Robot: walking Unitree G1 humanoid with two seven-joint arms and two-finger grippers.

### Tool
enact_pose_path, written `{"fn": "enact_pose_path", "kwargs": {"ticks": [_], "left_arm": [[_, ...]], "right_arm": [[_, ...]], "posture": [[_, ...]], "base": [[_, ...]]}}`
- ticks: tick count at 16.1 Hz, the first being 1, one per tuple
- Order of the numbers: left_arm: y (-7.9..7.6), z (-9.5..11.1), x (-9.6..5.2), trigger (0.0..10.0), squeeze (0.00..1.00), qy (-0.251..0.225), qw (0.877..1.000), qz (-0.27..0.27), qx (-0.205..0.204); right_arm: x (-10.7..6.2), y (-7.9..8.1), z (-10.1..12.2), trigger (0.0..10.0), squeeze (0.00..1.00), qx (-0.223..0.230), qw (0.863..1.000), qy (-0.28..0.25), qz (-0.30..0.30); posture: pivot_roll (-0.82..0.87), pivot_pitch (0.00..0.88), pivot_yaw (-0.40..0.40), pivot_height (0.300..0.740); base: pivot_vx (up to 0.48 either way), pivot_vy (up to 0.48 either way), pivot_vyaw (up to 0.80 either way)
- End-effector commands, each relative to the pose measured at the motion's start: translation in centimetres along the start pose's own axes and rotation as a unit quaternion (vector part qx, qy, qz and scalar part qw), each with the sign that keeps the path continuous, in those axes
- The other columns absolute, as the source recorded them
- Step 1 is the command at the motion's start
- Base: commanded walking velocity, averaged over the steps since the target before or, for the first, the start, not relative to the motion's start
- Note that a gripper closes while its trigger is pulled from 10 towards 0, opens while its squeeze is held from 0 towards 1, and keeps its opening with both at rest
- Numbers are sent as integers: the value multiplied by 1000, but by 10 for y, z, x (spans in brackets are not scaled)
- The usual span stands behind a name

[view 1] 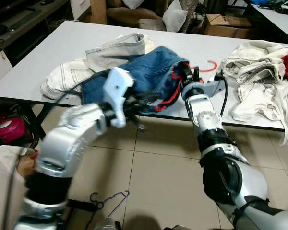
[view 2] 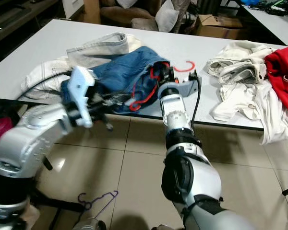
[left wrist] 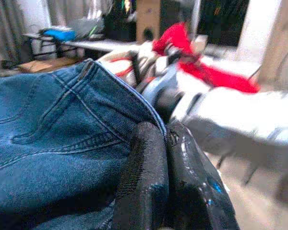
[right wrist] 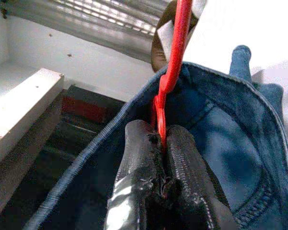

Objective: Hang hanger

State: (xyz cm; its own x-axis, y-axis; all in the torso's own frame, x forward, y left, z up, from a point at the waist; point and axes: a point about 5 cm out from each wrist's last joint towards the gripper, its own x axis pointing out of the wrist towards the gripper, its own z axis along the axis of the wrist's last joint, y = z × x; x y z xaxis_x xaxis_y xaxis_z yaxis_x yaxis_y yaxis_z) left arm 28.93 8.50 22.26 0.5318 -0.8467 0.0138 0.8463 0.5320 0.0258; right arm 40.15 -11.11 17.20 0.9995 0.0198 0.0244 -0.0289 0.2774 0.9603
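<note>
Here, red hanger hook away from robot.

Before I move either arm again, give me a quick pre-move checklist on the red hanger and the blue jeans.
1. Right gripper clamped on the red plastic hanger: ok.
2. Left gripper pinching the waistband of the blue denim jeans: ok, fingers closed on the hem.
3. Hanger inside the jeans' waistband: partly; its hook is held above the white table.
4. Jeans free of the pale denim garment beside them: cannot tell, they touch.
5. Purple wire hanger on the floor by the robot's feet: not ok, a snag risk.
</note>
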Motion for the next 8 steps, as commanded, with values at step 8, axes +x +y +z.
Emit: {"fn": "enact_pose_path", "kwargs": {"ticks": [8], "left_arm": [[-3,70,23,0,0,-199,969,-19,-144]], "right_arm": [[-5,-17,-12,10000,0,-135,989,16,-57]], "posture": [[61,0,-35,740]], "base": [[0,0,0]]}}
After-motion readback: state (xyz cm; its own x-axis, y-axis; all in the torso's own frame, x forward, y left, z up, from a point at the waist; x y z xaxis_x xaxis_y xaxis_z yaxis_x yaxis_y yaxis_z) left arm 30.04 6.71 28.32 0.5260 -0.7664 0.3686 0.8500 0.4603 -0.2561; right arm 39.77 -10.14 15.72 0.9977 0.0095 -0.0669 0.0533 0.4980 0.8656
